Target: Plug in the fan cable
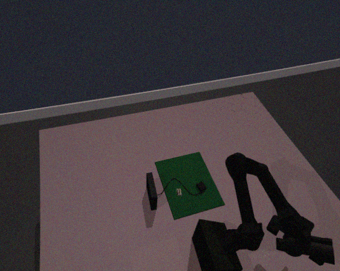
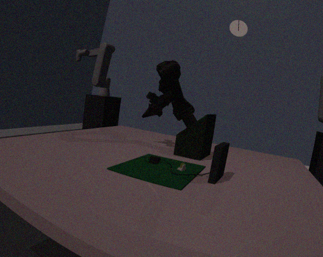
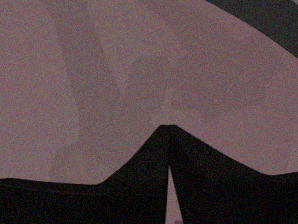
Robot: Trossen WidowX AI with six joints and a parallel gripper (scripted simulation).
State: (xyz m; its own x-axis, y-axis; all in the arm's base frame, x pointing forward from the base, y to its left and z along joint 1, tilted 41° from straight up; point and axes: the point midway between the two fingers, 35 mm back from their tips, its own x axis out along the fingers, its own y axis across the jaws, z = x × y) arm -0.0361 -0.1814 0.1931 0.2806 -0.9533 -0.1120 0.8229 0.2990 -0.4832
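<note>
The green board (image 1: 189,168) (image 2: 144,174) lies flat on the table. The small pale four-pin header (image 1: 179,192) (image 2: 182,167) stands on it, near the side toward the fan, with its pins showing. The dark plug (image 1: 201,187) (image 2: 154,159) rests on the board, apart from the header. A thin black cable (image 1: 174,178) (image 2: 191,174) runs from the plug to the dark upright fan (image 1: 151,191) (image 2: 218,163) beside the board. My gripper (image 2: 143,116) (image 3: 166,132) is shut and empty, its fingertips together, high above the table and well away from the plug and board.
The arm's dark base block (image 1: 214,246) (image 2: 195,142) stands close to the board's edge. The cable arches over the board near the header. In the exterior view, two grey arms on dark pedestals (image 2: 101,111) stand beyond the table. The table's edge (image 3: 250,29) shows in the wrist view.
</note>
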